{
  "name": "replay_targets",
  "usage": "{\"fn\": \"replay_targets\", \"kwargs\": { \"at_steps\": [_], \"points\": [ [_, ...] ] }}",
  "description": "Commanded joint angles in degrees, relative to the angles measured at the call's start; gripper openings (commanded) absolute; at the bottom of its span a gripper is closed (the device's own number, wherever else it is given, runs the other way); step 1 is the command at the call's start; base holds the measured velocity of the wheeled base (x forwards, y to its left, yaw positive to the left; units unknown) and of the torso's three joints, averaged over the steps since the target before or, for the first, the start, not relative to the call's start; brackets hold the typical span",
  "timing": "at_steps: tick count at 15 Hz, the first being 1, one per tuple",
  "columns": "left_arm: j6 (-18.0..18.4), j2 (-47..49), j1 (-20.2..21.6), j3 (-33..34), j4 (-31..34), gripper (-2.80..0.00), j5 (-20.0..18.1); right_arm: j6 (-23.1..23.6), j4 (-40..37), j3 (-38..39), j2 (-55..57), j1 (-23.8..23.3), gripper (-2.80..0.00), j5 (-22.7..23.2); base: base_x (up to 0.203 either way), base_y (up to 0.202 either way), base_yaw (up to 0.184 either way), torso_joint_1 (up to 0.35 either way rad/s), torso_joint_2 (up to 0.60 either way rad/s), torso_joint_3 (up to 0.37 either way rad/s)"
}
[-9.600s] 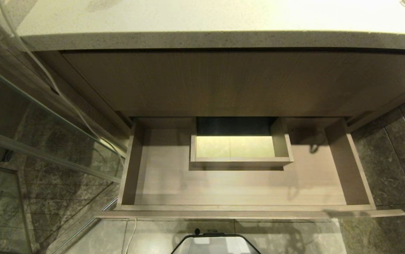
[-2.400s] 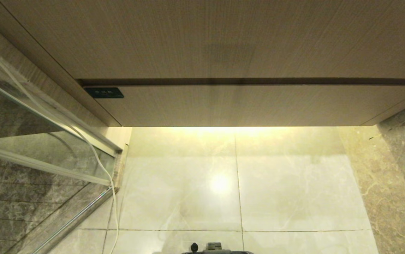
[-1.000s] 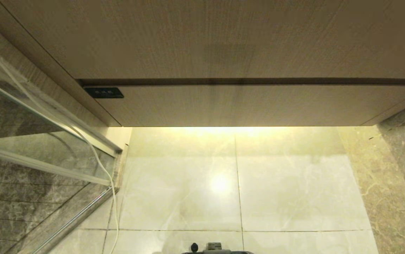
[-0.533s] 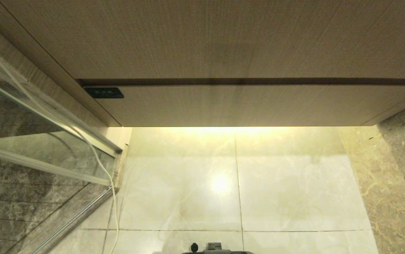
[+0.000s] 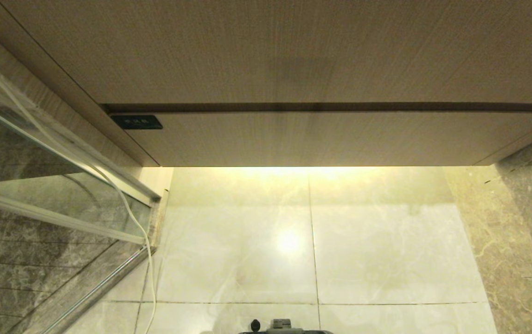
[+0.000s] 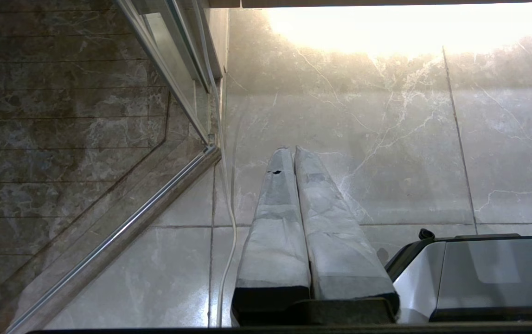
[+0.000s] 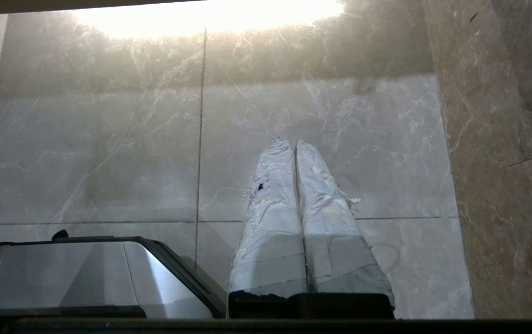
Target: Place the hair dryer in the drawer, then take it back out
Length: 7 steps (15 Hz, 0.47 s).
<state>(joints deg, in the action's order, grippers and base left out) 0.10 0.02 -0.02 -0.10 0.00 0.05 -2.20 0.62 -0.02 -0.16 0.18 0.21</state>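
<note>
Facing shut drawer (image 5: 321, 139), hair dryer unseen, both arms off head view

Both arms parked, grippers pointing forward and slightly down

The left gripper (image 6: 292, 149) hangs with its two wrapped fingers (image 6: 275, 222) pressed together, holding nothing. The right gripper (image 7: 295, 143) hangs the same way, its taped fingers (image 7: 326, 218) closed against each other and empty. Neither arm shows in the head view.
</note>
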Motion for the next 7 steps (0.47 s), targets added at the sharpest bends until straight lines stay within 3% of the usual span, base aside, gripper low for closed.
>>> {"fn": "replay_targets", "kwargs": {
  "at_steps": [1,7],
  "points": [
    [0.0,0.0,0.0,0.0,0.0,-2.80,0.0,-0.1,0.0,-0.1,0.2,0.0,-2.80,-0.1,0.000,0.000,0.000,0.000,0.00,0.000],
    [0.0,0.0,0.0,0.0,0.0,-2.80,0.0,0.0,0.0,-0.1,0.2,0.0,-2.80,-0.3,0.000,0.000,0.000,0.000,0.00,0.000]
  ]
}}
